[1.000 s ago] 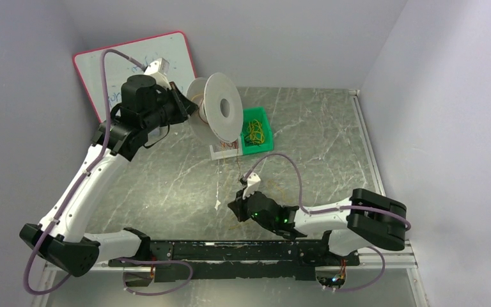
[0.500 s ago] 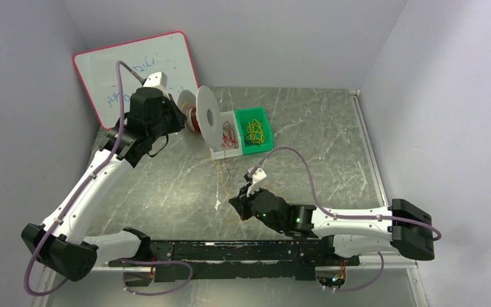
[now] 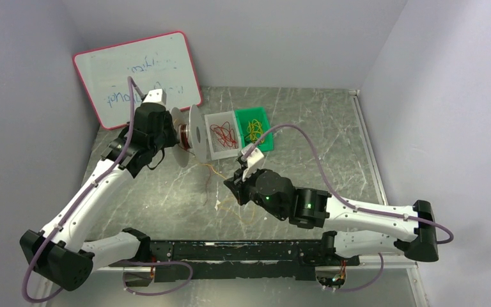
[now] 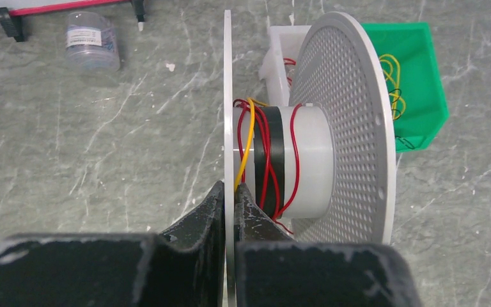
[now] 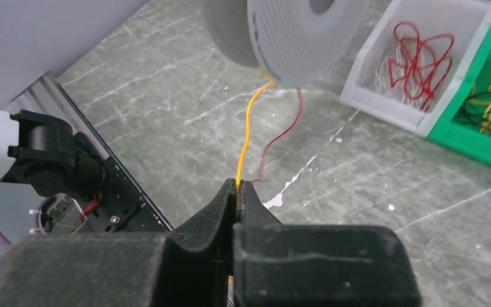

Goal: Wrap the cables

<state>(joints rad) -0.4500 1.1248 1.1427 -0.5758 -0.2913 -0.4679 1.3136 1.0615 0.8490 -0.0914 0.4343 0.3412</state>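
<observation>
Cables [image 4: 260, 160] sit partly wound on the spool [image 4: 345, 121]. Red turns and one yellow-orange turn cross its white hub, between the thin solid flange and the perforated one. The left gripper [image 4: 229, 192] is clenched on the rim of the thin flange, one finger on each face. The wound turns lie just past its fingertips, on the hub side of that flange. The spool stands on edge toward the far left corner of the bench [image 3: 307, 128], in front of the whiteboard [image 3: 134, 70]. Whether its rim touches the bench cannot be told.

From the spool a yellow-orange wire [image 5: 246, 137] drops into the right gripper [image 5: 236, 188], which is pinched tight on it at the very fingertips. The wire hangs a little slack between the spool and the grip. A red wire [image 5: 281, 131] hangs from the same rim just beside it and curls down toward the bench near the right fingertips, held by neither gripper. The right gripper is over the middle of the bench, on the near side of the spool.

Toward the far edge, just beside the spool, a white bin [image 5: 383, 112] holds loose red wires. Touching it, a green bin [image 5: 479, 153] holds yellow ones. Both lots are well apart from either gripper. A small clear jar [image 4: 89, 41] lies at the foot of the whiteboard.
</observation>
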